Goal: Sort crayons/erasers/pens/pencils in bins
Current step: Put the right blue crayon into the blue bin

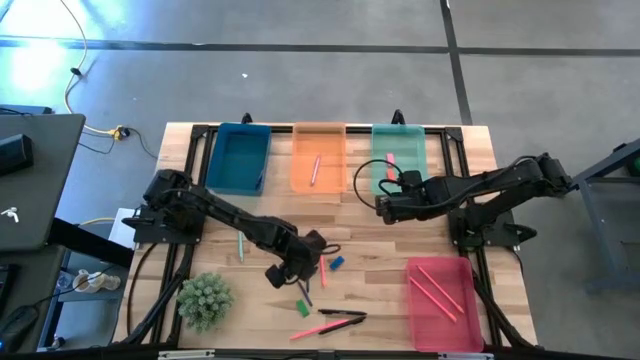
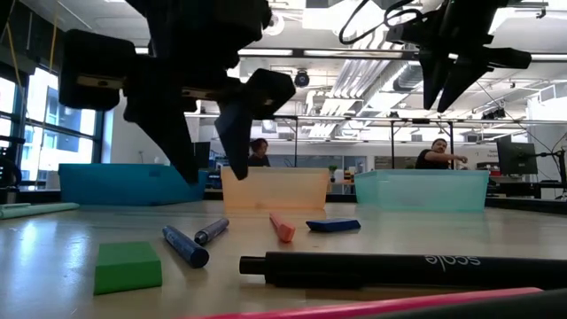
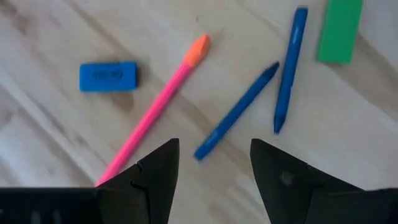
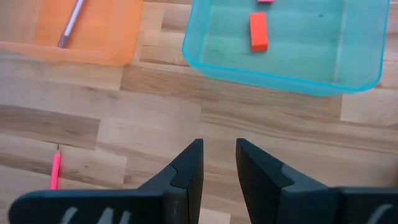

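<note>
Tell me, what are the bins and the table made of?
The bins, like the green bin, look like smooth see-through plastic: the table shows through its walls. The table looks like matte wood, with planks and grain lines showing.

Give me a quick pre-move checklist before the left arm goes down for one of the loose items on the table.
1. Left gripper open and empty: ok, the jaws stand apart with bare table between them.
2. Target under the left gripper: ok, a blue crayon lies just ahead of the fingertips.
3. Neighbours clear of the target: not ok, a second blue crayon and a pink pencil lie close on either side.
4. Erasers left to sort: ok, blue eraser and green eraser lie loose on the table.
5. Right gripper out of the way: ok, empty, beside the green bin.
6. Green bin's contents: ok, red-orange eraser inside.
</note>
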`<state>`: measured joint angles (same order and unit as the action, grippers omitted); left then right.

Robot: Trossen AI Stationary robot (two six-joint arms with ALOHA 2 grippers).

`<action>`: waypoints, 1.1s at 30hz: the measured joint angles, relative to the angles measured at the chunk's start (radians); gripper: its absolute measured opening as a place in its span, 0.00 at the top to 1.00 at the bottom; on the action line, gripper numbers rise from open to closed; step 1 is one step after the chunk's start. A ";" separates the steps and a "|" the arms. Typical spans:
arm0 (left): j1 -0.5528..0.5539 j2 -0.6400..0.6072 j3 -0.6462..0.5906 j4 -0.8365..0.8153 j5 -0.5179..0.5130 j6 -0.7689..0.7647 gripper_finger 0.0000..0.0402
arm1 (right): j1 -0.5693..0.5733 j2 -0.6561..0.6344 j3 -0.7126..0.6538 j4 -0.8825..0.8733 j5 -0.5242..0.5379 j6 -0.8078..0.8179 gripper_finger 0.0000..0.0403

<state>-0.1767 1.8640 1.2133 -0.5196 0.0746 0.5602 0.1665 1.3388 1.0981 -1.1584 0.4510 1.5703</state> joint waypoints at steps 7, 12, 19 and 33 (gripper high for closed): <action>-0.021 0.030 0.000 0.060 -0.011 0.047 0.54 | 0.000 0.001 0.000 0.004 0.003 -0.004 0.78; -0.020 0.086 -0.001 0.055 -0.017 0.082 0.54 | 0.000 0.001 0.000 0.008 0.008 -0.006 0.78; -0.014 0.115 0.004 0.054 -0.026 0.086 0.54 | 0.001 0.001 0.000 0.012 0.008 -0.008 0.78; 0.022 0.141 0.005 0.027 0.062 0.176 0.68 | 0.002 0.001 0.000 0.033 0.008 -0.008 0.78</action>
<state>-0.1548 2.0047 1.2179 -0.4930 0.1365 0.7365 0.1682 1.3396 1.0981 -1.1253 0.4587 1.5623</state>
